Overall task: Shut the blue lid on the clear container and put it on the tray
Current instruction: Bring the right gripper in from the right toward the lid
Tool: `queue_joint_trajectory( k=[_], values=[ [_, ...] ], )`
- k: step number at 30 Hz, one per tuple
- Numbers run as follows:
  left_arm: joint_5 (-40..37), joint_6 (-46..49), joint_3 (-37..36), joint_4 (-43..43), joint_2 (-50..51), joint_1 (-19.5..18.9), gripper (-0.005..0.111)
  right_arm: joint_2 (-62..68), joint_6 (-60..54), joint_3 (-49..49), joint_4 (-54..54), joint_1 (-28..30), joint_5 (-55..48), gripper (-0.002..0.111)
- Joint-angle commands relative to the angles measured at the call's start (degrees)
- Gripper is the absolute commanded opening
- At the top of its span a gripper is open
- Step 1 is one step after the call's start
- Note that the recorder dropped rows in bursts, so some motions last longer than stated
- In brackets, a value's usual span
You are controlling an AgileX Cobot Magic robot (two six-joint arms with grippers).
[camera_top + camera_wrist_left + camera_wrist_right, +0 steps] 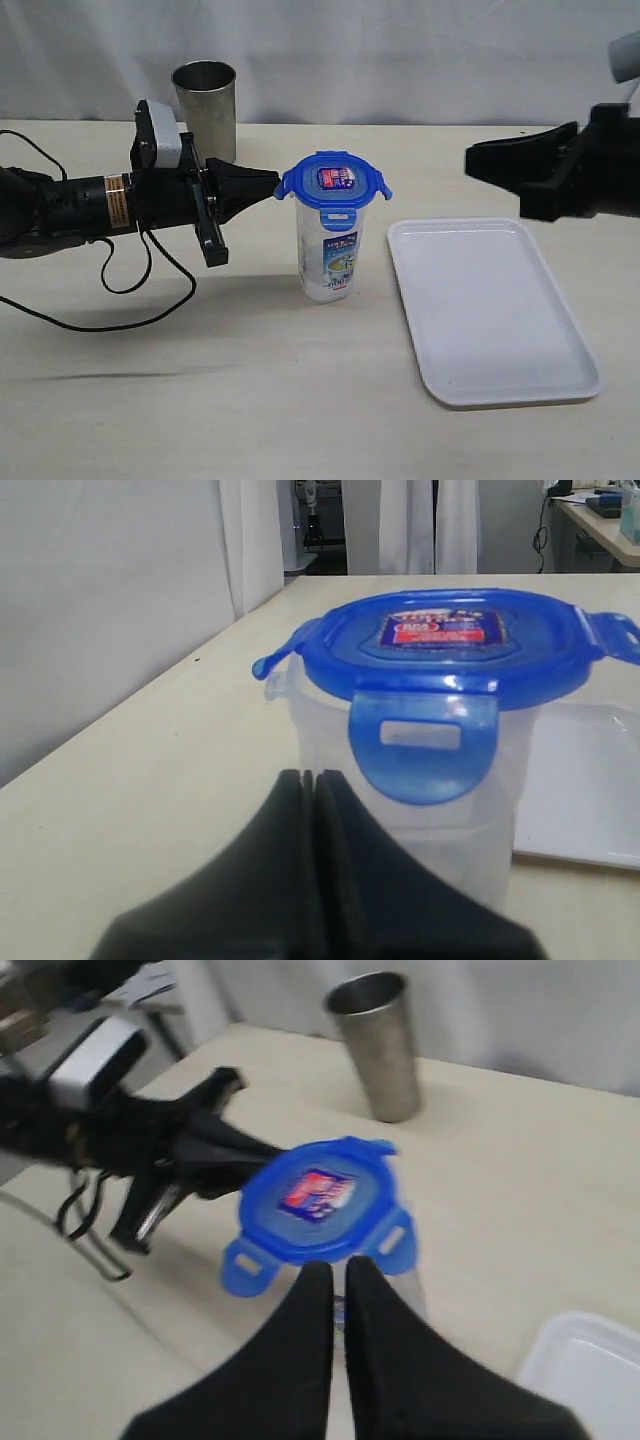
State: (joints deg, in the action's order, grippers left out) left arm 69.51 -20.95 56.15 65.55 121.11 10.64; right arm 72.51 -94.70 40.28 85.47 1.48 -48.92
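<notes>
The clear container stands on the surface beside the tray, with the blue lid on top. Your left fingers and right fingers are closed and empty. The container seems light, stiff and slippery, so grip it mid-body.

a pale beige, smooth surface fills the exterior view from the lower edge up past the middle. the clear container stands upright on it near the centre of the frame, its blue-and-white label low on the side. to its right, near but not touching, the white tray lies flat in the right half, its bare inside facing up. a grey steel cup stands upright in the upper left, well apart from the container. a thin black cable trails in loops across the lower left.
</notes>
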Motion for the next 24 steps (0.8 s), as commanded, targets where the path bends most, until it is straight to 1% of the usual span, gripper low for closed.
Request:
queue_joint_trajectory(
  k=[1,6,10,16,19,24],
  values=[
    [0.5,1.2,0.0,-4.4,0.1,0.1,0.000,7.9,-16.2,0.7,2.8,0.4,-10.5,0.004],
    [-0.7,2.2,0.0,-6.5,0.1,0.1,0.000,17.8,-19.7,3.8,3.8,0.4,-9.9,0.004],
    [-1.4,2.3,0.0,-6.4,0.1,0.1,0.000,24.8,-20.1,9.3,-0.1,0.4,-14.4,0.004],
    [-2.0,3.0,0.0,-6.7,0.1,0.1,0.000,29.1,-19.1,15.8,-3.4,0.4,-15.6,0.004],
    [-2.0,3.1,0.0,-6.7,0.1,0.1,0.000,30.1,-18.7,16.6,-3.7,0.4,-15.1,0.004],
    [-2.0,3.1,0.0,-6.7,0.1,0.1,0.000,30.6,-18.2,16.7,-1.5,0.4,-9.3,0.004]
  ],
)
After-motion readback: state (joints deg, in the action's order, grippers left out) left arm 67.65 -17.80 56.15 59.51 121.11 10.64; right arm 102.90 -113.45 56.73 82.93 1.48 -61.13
